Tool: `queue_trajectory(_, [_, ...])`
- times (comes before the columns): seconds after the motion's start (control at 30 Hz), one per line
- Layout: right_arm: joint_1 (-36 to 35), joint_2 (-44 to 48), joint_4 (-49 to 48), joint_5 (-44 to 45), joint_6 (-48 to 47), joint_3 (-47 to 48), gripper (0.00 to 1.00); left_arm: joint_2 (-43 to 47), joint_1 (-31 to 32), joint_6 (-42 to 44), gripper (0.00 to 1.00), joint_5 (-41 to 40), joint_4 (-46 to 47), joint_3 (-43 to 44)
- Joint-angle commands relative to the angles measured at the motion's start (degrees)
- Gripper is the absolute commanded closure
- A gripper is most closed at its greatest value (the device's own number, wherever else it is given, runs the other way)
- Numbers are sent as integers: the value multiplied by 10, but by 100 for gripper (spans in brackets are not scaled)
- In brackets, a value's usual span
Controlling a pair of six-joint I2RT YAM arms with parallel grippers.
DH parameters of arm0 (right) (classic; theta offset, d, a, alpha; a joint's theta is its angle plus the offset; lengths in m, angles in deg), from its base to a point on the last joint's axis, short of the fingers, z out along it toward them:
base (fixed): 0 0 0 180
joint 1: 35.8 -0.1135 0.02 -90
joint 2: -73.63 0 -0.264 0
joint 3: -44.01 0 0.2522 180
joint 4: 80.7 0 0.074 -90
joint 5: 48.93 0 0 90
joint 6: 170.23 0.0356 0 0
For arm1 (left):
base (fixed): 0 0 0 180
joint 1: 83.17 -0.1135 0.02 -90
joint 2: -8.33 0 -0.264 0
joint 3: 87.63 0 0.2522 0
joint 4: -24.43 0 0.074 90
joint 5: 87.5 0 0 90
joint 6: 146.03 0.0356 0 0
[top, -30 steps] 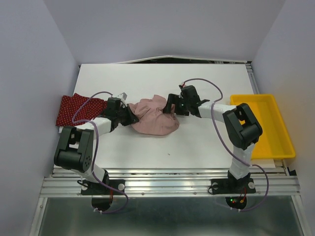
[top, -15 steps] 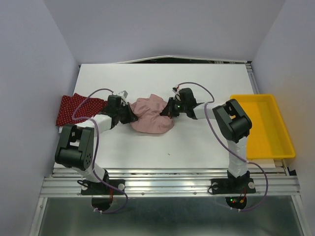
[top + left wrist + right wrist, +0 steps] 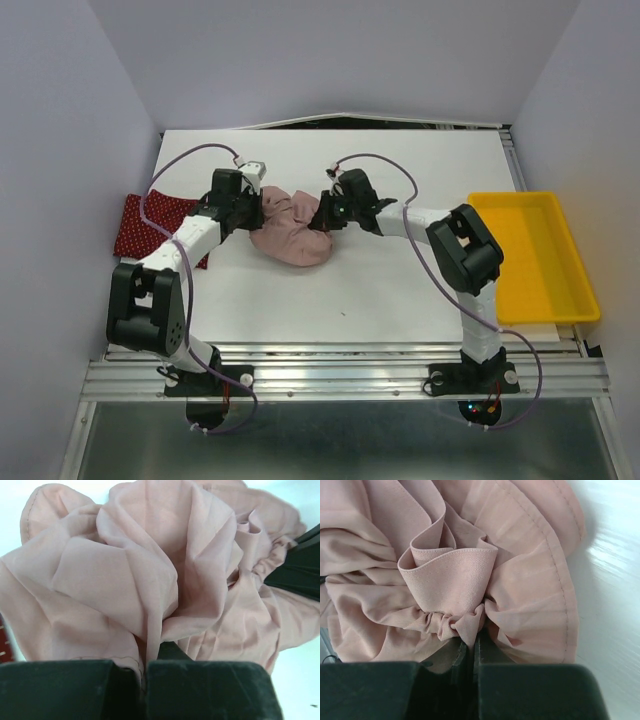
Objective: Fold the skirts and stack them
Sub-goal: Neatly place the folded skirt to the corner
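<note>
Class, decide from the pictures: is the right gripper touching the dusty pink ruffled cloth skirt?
Touching. The right wrist view shows the right gripper shut, with the gathered waistband of the dusty pink ruffled cloth skirt pinched between its jaws.

Overhead from above the near edge, looking down; from each wrist, close-up, facing inward onto the shared pink skirt (image 3: 290, 235).

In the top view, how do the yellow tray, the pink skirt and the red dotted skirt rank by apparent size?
1. yellow tray
2-3. pink skirt and red dotted skirt look alike; the left arm hides part of the red one.
</note>
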Motion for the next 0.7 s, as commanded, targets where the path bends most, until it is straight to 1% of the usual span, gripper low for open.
queue_trajectory(0.0, [-20, -14, 19, 48, -10, 74, 99, 41, -7, 90, 100, -45, -15, 18])
queue_trajectory(0.03, [-20, -14, 22, 55, -9, 75, 99, 45, -7, 90, 100, -50, -15, 17])
queue_trajectory(0.13, [-32, -27, 35, 70, -16, 116, 99, 55, -8, 116, 100, -70, -9, 16])
queue_trajectory(0.27, [-39, -28, 35, 80, -24, 144, 99, 68, -12, 163, 100, -87, 1, 25])
queue_trajectory(0.37, [-45, -26, 20, 87, -30, 154, 99, 80, -13, 182, 100, -96, 11, 39])
queue_trajectory(0.57, [-55, -39, -20, 110, -34, 208, 99, 101, -23, 222, 100, -115, 26, 67])
queue_trajectory(0.67, [-68, -57, -50, 117, -38, 248, 99, 110, -47, 232, 100, -119, 32, 83])
